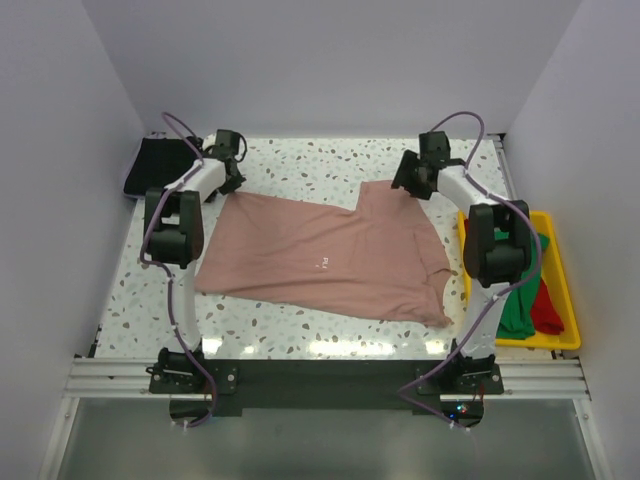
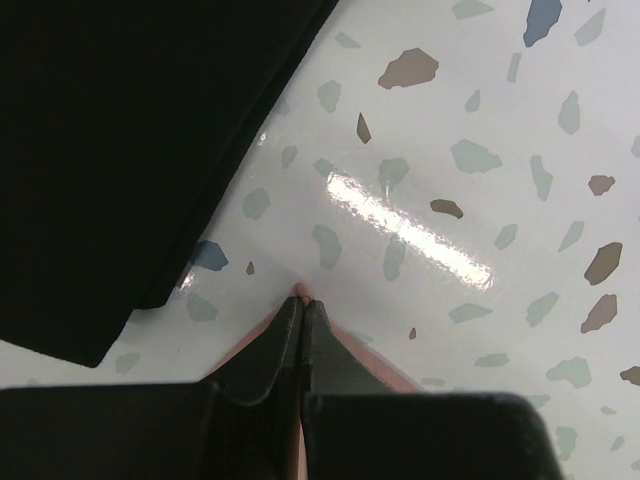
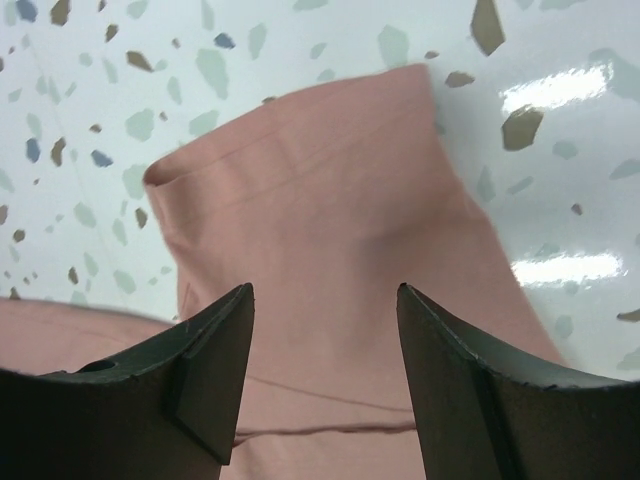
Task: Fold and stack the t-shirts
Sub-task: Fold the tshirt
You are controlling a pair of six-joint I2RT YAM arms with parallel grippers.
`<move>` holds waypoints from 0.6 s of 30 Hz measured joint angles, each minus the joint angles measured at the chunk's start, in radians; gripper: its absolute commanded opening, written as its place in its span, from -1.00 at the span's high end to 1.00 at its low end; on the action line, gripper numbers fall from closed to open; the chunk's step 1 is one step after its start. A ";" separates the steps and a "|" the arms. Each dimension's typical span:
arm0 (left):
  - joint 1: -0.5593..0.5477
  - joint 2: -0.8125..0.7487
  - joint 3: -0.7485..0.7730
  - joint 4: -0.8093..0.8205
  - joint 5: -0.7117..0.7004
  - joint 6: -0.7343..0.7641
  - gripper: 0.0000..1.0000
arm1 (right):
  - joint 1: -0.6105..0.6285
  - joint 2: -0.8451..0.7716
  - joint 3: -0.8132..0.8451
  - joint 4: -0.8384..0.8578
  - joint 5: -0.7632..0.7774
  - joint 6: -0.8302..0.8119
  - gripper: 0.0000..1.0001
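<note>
A black t-shirt (image 1: 152, 165) is lying just left of the left gripper (image 2: 302, 305), by which, closed, a corner of the dusty-pink t-shirt (image 1: 320, 265) is being pinched on the tabletop (image 1: 320, 165); its sleeve is being overhung by the wide-spread right gripper (image 3: 325, 291).

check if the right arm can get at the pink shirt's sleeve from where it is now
Probably yes. Its fingers hang open over the pink shirt's sleeve, and nothing lies between them and the cloth, so the way down looks free.
</note>
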 measured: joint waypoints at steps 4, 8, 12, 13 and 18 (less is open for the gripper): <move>0.006 0.000 0.000 0.001 0.002 0.003 1.00 | -0.039 0.090 0.095 -0.031 0.010 -0.016 -0.25; 0.015 0.000 0.000 0.005 0.010 0.010 1.00 | -0.060 0.188 0.220 -0.055 0.039 -0.043 -0.25; 0.022 0.000 0.000 0.011 0.021 0.017 1.00 | -0.062 0.251 0.305 -0.073 0.064 -0.072 -0.23; 0.024 0.000 0.000 0.013 0.025 0.018 1.00 | -0.061 0.261 0.319 -0.078 0.067 -0.077 -0.23; 0.031 0.000 -0.003 0.031 0.045 0.018 1.00 | -0.058 0.292 0.344 -0.082 0.057 -0.089 -0.16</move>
